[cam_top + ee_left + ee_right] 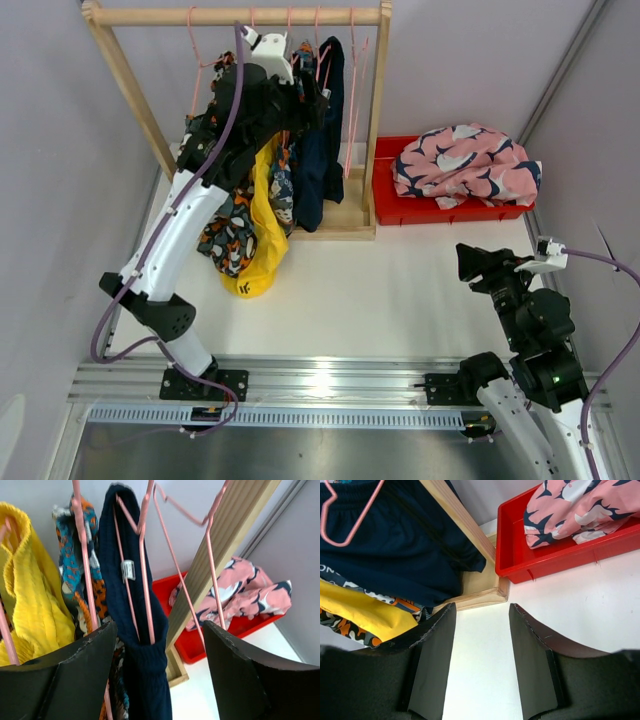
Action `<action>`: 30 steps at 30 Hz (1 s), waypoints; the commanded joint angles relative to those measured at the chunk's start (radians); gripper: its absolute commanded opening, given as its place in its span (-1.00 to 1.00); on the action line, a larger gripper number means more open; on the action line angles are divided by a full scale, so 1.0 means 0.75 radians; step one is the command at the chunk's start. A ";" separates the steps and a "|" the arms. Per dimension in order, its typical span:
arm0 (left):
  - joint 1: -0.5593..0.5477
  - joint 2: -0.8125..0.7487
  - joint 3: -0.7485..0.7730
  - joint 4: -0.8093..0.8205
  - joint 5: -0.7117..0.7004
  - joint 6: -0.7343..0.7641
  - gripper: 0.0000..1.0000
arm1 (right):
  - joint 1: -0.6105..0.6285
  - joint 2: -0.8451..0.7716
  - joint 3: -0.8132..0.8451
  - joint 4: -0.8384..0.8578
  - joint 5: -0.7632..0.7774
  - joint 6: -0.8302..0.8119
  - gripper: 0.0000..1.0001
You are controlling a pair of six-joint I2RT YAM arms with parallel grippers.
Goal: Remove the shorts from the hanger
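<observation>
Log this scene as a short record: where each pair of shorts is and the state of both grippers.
rack: wooden rack at the back left of the table
on rack: yellow shorts, navy shorts, camouflage shorts, blue-orange print shorts
off rack: pink shorts, lying in the red bin
left gripper: open, raised at the rack, navy shorts between its fingers
right gripper: open, empty, pointing toward the rack's base
left to remove: four pairs
</observation>
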 commanded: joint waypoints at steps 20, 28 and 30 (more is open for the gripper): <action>0.011 0.239 0.253 0.100 -0.070 0.057 0.29 | 0.006 -0.014 0.031 -0.019 0.060 -0.061 0.05; 0.011 0.278 0.232 0.096 -0.156 0.088 0.05 | 0.006 -0.012 0.023 -0.013 0.052 -0.059 0.06; 0.011 0.287 0.232 0.096 -0.179 0.106 -0.14 | 0.008 -0.008 0.019 -0.011 0.050 -0.059 0.05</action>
